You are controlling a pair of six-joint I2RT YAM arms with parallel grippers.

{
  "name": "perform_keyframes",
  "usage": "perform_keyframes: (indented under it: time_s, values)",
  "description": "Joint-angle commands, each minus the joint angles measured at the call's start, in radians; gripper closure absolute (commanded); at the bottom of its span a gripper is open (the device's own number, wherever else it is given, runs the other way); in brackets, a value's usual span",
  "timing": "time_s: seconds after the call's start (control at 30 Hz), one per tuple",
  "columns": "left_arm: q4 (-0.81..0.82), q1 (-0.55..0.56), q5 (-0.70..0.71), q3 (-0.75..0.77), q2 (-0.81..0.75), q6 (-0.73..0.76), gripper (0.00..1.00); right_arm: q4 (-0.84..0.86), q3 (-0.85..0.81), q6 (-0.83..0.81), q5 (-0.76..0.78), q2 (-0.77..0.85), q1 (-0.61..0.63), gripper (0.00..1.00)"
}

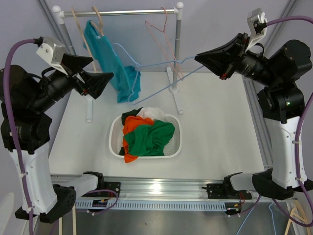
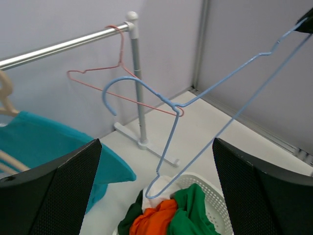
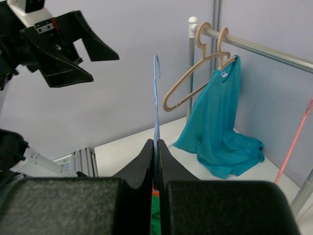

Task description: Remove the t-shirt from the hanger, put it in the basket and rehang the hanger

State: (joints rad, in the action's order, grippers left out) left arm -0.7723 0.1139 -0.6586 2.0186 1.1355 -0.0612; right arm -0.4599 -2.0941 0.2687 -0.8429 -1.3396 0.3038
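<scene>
The tabletop (image 1: 215, 122) lies open at 3 o'clock of basket (image 1: 114, 142); raised right jaws clamp blue hanger (image 2: 166, 101), left jaws spread wide.

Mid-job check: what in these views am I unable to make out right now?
- Left wrist: the teal t-shirt, its collar cut off by the left edge and its lower part hidden behind the left claw.
- Right wrist: the gripped part of the blue hanger, buried inside the right claw.
- Top: the basket, its lower layers covered by the green garment.
</scene>
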Motion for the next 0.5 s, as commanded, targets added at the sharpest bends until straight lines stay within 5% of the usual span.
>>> perform_keyframes:
  time_s: [0.0, 0.47]
  values:
    - [0.024, 0.003, 0.195, 0.009, -0.048, -0.028, 0.00, 0.069, -0.001, -0.009, 0.099, 0.004, 0.017, 1.00]
    - [0.042, 0.003, 0.215, 0.015, -0.048, -0.051, 0.00, 0.148, -0.107, -0.105, 0.332, -0.085, 0.098, 1.00]
